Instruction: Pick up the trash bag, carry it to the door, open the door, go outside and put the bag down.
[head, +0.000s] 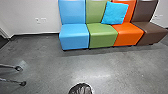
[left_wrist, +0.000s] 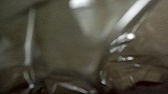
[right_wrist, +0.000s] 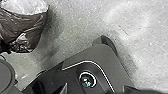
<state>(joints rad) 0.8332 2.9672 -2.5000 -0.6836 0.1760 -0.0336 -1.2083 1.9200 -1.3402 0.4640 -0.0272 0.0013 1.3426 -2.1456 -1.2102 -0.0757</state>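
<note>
One dark trash bag (right_wrist: 27, 27) near robot's base (right_wrist: 105, 56), resting or hanging unclear | left gripper, right gripper: state can't be told | blue pillow (head: 115, 13) against green chair (head: 102, 31), orange chair (head: 127, 31)

The dark, glossy trash bag (right_wrist: 30, 26) bulges, creased, near the robot's base (right_wrist: 103, 56).

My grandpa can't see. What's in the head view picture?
A row of blue, green, orange and brown seats stands along a white wall, a bright blue cushion leaning on the green and orange ones. Something dark peeks in at the bottom, over grey floor.
</note>
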